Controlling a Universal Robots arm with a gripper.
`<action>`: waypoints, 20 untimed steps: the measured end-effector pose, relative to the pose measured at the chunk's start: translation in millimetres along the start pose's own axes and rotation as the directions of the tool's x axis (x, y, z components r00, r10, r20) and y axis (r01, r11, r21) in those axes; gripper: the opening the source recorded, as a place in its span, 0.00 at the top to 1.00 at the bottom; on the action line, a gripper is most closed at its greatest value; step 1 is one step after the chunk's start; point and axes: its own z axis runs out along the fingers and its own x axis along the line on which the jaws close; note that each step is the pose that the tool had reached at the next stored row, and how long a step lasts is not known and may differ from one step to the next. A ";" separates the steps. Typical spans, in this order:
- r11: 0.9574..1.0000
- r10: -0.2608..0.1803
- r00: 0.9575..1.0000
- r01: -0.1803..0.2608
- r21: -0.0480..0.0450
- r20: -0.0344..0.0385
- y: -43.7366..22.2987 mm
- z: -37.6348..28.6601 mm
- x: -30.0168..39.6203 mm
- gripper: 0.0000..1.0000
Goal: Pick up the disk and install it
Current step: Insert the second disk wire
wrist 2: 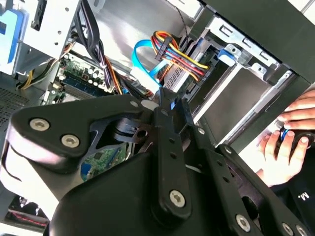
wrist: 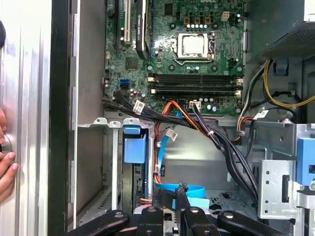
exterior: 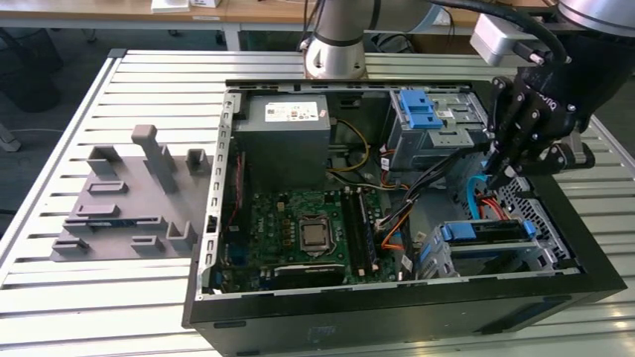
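Note:
The disk sits in the drive cage at the front right corner of the open computer case in the exterior view, with its blue side rail facing up. In the first wrist view its blue rail end shows in the cage slot. My gripper hangs inside the case above and behind the cage, apart from the disk. Its fingertips are slightly apart, close to a flat blue cable, and nothing is held between them. In the second wrist view the gripper is partly open in front of that cable.
The case lies open on a slatted metal table, with a grey fixture block at the exterior view's left. Inside are the motherboard, a grey power supply, an upper blue-latched bay and cable bundles. A person's hand rests outside the case.

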 end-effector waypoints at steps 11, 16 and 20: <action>1.000 0.000 0.999 0.000 -0.001 -0.048 -0.1 4.4 -6.1 0.75; 1.000 0.000 0.998 0.000 -0.001 -0.067 -0.1 11.0 -6.4 0.75; 1.000 0.000 0.997 0.000 -0.001 -0.076 -0.1 14.9 -6.6 0.77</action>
